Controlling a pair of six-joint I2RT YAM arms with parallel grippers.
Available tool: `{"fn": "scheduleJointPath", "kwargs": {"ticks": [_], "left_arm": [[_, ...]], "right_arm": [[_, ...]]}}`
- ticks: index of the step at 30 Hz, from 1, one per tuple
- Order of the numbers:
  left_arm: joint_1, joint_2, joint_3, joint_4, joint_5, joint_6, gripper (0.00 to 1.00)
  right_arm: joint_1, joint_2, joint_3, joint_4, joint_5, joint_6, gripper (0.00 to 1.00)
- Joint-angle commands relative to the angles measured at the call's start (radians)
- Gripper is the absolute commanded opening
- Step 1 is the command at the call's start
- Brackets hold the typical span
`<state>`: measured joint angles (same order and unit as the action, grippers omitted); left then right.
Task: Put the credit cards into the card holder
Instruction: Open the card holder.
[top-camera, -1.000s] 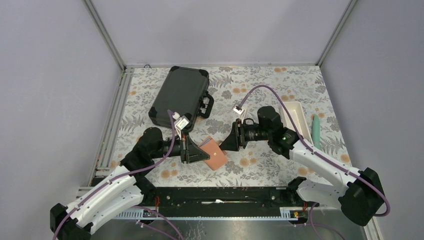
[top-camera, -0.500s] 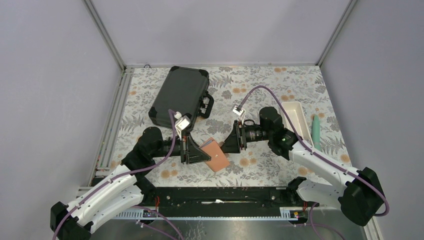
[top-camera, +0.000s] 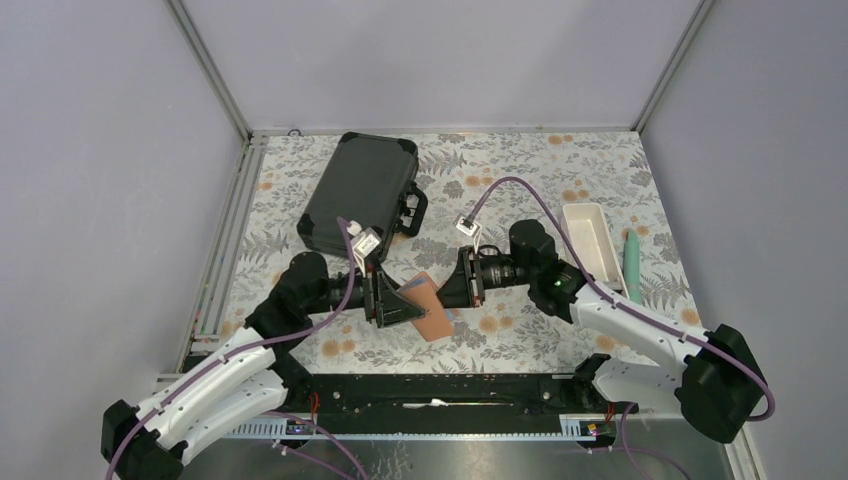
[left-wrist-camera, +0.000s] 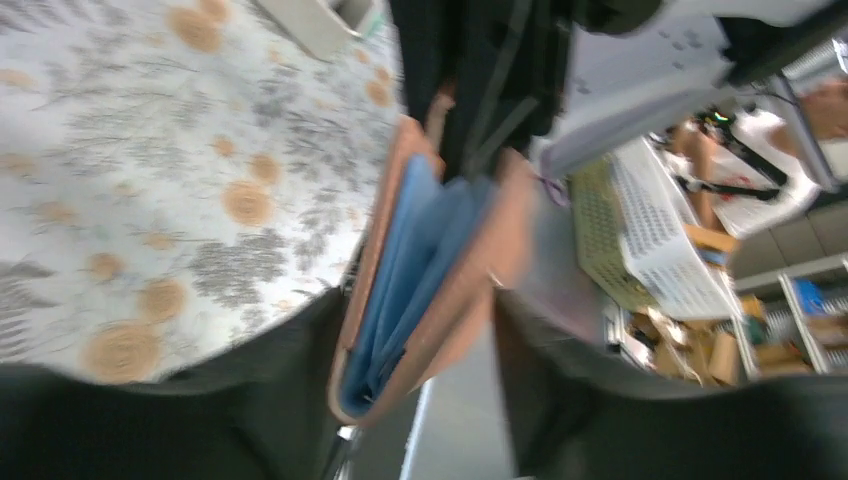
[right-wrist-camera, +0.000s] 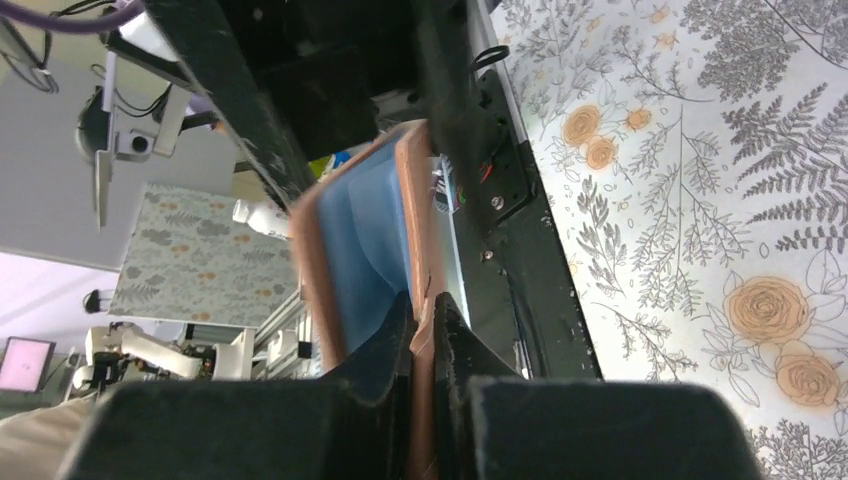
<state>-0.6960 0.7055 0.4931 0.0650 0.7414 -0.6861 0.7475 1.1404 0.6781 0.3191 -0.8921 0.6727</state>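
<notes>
Two robot arms meet over the floral tablecloth (top-camera: 530, 170), just on the near side of the black hard case (top-camera: 360, 192), with the tan card holder (top-camera: 432, 315) caught between them. The right gripper (top-camera: 452, 293) is pinched together on one leather leaf of the holder: its wrist view shows both dark fingers (right-wrist-camera: 385, 345) pressed against either face of that tan flap, with the pale blue pocketed lining standing open beyond them. The left gripper (top-camera: 408, 304) comes in from the opposite side, directly in front of the case's near edge. Its jaws stand partly apart with the opened holder between them. In its blurred wrist view one finger (left-wrist-camera: 270, 400) lies against the outer tan leaf and the other sits just beside the far leaf, but whether they actually press on the holder cannot be told. The holder is spread in a narrow V, blue inside showing, and is tilted rather than lying flat. To the right of the case, well apart from it, a long white tray (top-camera: 590, 238) rests on the cloth, with a teal stick-shaped item (top-camera: 632, 262) just beyond it
</notes>
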Motion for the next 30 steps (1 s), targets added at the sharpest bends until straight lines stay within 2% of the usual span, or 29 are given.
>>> {"fn": "scheduleJointPath", "kwargs": {"ticks": [1,2,3,8,13,18,26,30], "left_arm": [[0.02,-0.066,0.036,-0.058,-0.319,0.055,0.83],[0.022,-0.093,0.03,-0.084,-0.363,0.052,0.95],[0.023,-0.108,0.025,-0.102,-0.405,0.048,0.98],[0.024,-0.127,-0.024,-0.073,-0.454,-0.061,0.99],[0.022,-0.109,-0.1,0.143,-0.405,-0.237,0.99],[0.021,-0.08,-0.106,0.175,-0.402,-0.249,0.99],[-0.005,0.036,-0.133,0.299,-0.377,-0.295,0.99],[-0.015,0.085,-0.131,0.308,-0.401,-0.284,0.99]], "right_arm": [[0.041,-0.085,0.004,-0.047,0.172,-0.034,0.0],[0.041,-0.103,0.001,-0.077,0.254,-0.044,0.0],[0.042,-0.12,-0.002,-0.111,0.331,-0.049,0.0],[0.048,-0.152,-0.002,-0.248,0.607,-0.059,0.0],[0.077,-0.127,0.042,-0.374,0.803,-0.064,0.0],[0.087,-0.104,0.063,-0.404,0.886,-0.05,0.0],[0.09,-0.066,0.066,-0.367,0.887,-0.032,0.0],[0.093,-0.065,0.063,-0.365,0.884,-0.034,0.0]]}}
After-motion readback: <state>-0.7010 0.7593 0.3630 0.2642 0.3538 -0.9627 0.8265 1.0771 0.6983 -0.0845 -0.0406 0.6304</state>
